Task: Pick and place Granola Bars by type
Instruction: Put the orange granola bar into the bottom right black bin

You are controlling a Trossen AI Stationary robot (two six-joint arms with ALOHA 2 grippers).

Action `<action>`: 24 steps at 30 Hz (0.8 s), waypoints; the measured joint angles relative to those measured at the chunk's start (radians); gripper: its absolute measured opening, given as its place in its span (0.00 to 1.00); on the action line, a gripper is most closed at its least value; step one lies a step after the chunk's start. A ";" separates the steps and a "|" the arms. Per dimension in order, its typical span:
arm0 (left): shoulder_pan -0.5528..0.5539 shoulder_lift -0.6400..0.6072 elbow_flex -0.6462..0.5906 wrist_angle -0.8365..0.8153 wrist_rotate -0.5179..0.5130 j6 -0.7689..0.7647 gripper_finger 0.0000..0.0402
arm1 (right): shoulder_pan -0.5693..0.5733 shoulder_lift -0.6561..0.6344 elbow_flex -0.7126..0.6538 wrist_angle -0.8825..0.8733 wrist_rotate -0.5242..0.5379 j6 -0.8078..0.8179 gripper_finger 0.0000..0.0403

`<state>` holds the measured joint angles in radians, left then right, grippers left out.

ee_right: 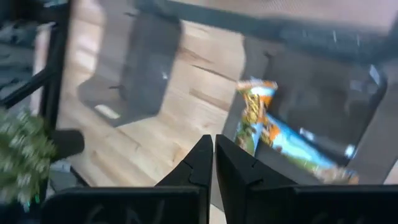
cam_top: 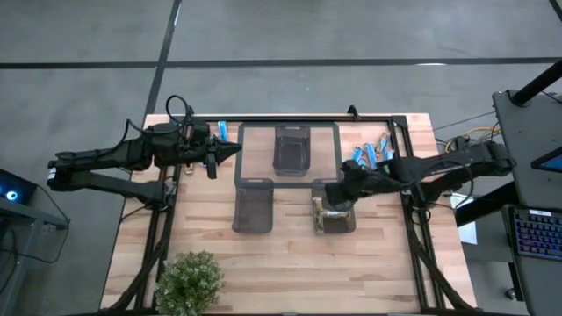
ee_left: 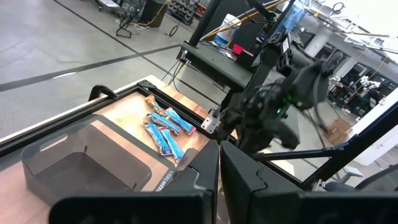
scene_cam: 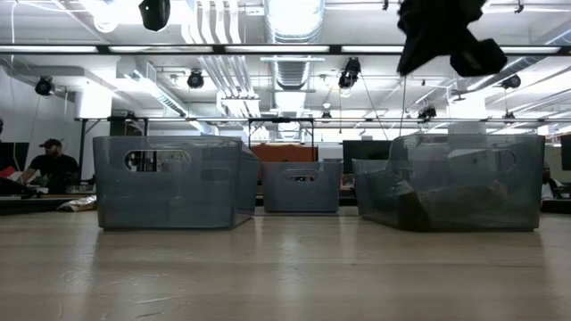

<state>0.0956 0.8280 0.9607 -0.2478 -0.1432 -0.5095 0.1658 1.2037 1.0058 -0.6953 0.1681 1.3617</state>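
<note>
Right wrist view is blurred so wrapper print on the bars [ee_right: 273,134] in the bin [ee_right: 323,87] is unreadable, low view crops the right tool [scene_cam: 443,40] at the top edge, bin walls obscure contents there, potted plant [cam_top: 188,283] is cut off.

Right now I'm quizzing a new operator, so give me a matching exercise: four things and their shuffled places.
1 leafy green plant
2 pile of bright blue foil bars
3 right gripper
4 left gripper

A over the dark plastic bin of brownish-gold bars
B table corner, left-arm side
C loose on wood, right-arm side
D beside far centre plastic bin

Pairs: 1-B, 2-C, 3-A, 4-D
</note>
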 joint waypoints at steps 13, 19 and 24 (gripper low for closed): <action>0.000 0.000 0.000 0.000 0.000 0.001 0.00 | 0.000 -0.268 0.000 0.011 0.071 -0.427 0.03; 0.000 0.000 0.000 0.000 0.000 0.006 0.00 | 0.000 -0.369 0.000 0.043 0.071 -0.665 0.03; 0.001 0.000 0.000 0.000 0.000 0.026 0.00 | 0.000 -0.441 0.000 0.086 0.071 -0.812 0.03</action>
<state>0.0963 0.8280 0.9607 -0.2477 -0.1436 -0.4830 0.1654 0.7630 1.0058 -0.6091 0.2390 0.5499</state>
